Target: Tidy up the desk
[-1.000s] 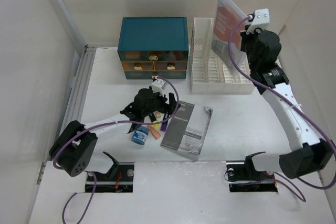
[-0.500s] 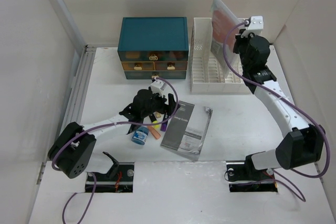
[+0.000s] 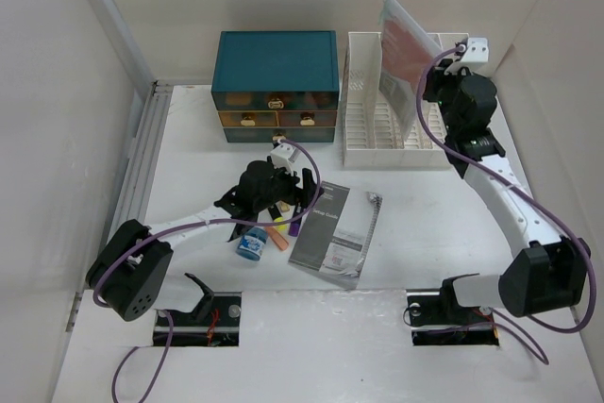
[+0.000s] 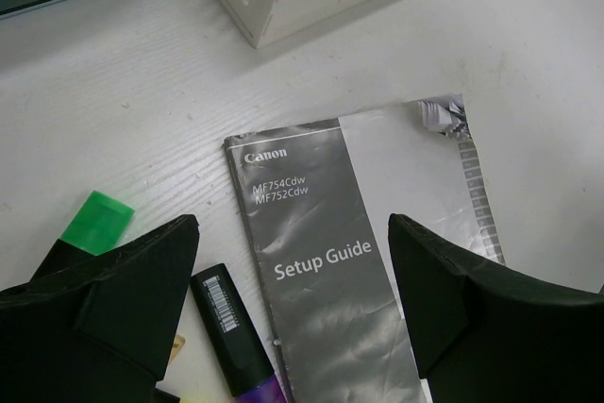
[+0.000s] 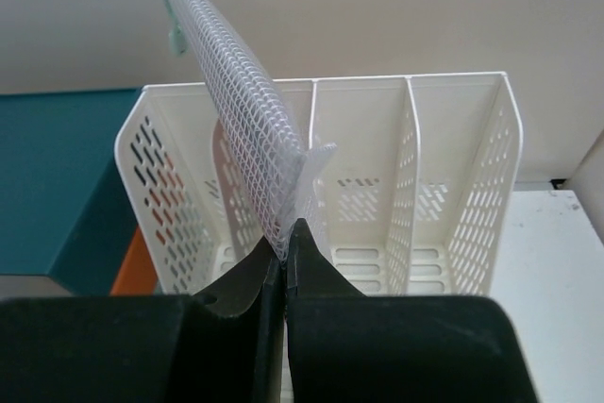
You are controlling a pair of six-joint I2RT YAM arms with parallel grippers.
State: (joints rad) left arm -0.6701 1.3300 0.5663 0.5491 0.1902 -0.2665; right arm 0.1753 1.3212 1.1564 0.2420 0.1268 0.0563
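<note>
White table (image 3: 425, 205): right fingers (image 5: 247, 278) pinch mesh pouch (image 5: 236, 110) (above file rack (image 5: 453, 186)).

Your left gripper (image 4: 293, 233) sits low, arm reaching forward, fingers (image 4: 123, 280) spread wide. Your right gripper (image 5: 286, 241) is raised, arm stretched far, fingers pinched on a mesh sleeve (image 5: 236, 110).

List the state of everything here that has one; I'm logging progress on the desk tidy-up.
left gripper: open, hovering above the setup guide
right gripper: shut on the mesh pouch
mesh pouch: held on edge above the file organizer
file organizer: visible slots empty
drawer chest: drawers shut
setup guide: lying flat, closed, corner crumpled
</note>
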